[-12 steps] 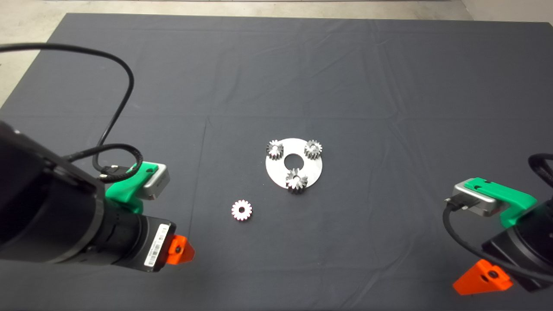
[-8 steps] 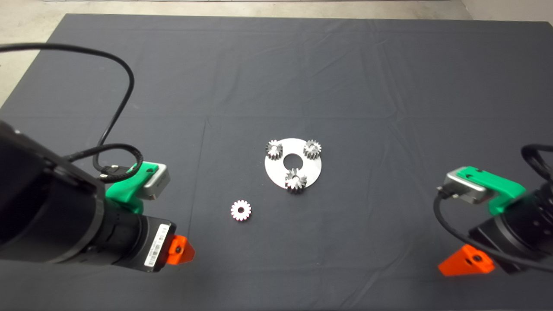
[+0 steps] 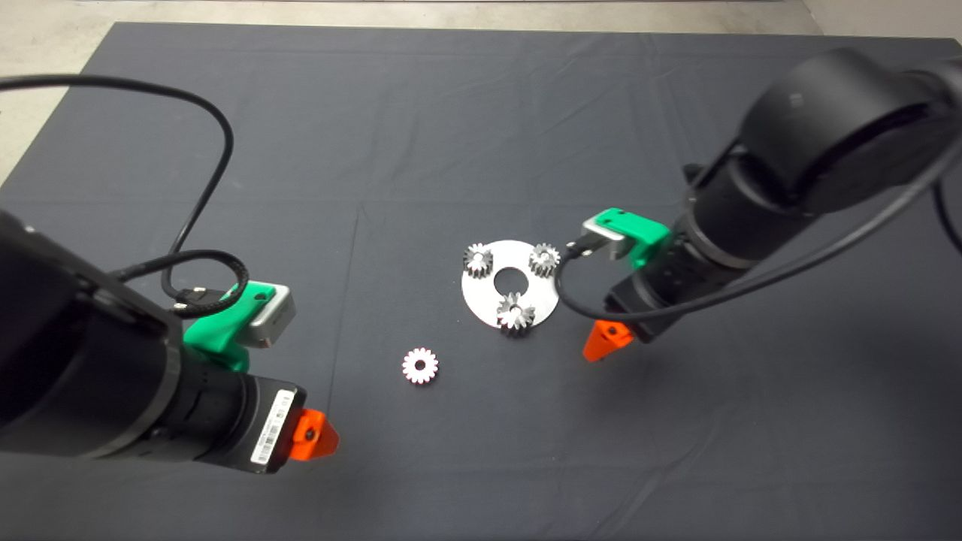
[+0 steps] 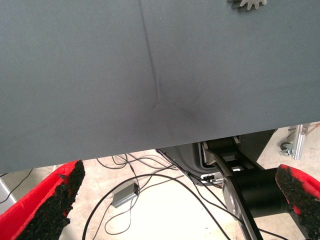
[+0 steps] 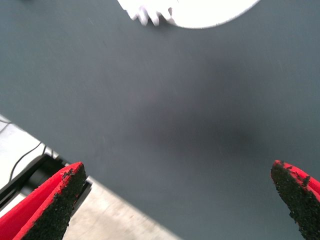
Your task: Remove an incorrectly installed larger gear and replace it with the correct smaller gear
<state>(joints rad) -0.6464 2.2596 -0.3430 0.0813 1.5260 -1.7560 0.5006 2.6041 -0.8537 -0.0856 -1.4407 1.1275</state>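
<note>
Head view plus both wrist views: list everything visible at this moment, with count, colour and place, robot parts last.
mat: one, dark grey, covers the table.
round plate: one, bright silver with a centre hole, mid-mat.
larger gear: one, silver-grey, on the plate's near edge.
small gears on the plate: two, silver-grey, at its far left and far right.
smaller gear: one, silver-white, flat on the mat, near-left of the plate.
floor: light, beyond the mat; cables lie on it in the left wrist view.
left gripper: green with red fingers, jaws open, parked low left.
right gripper: same colours, jaws open, just right of the plate.
</note>
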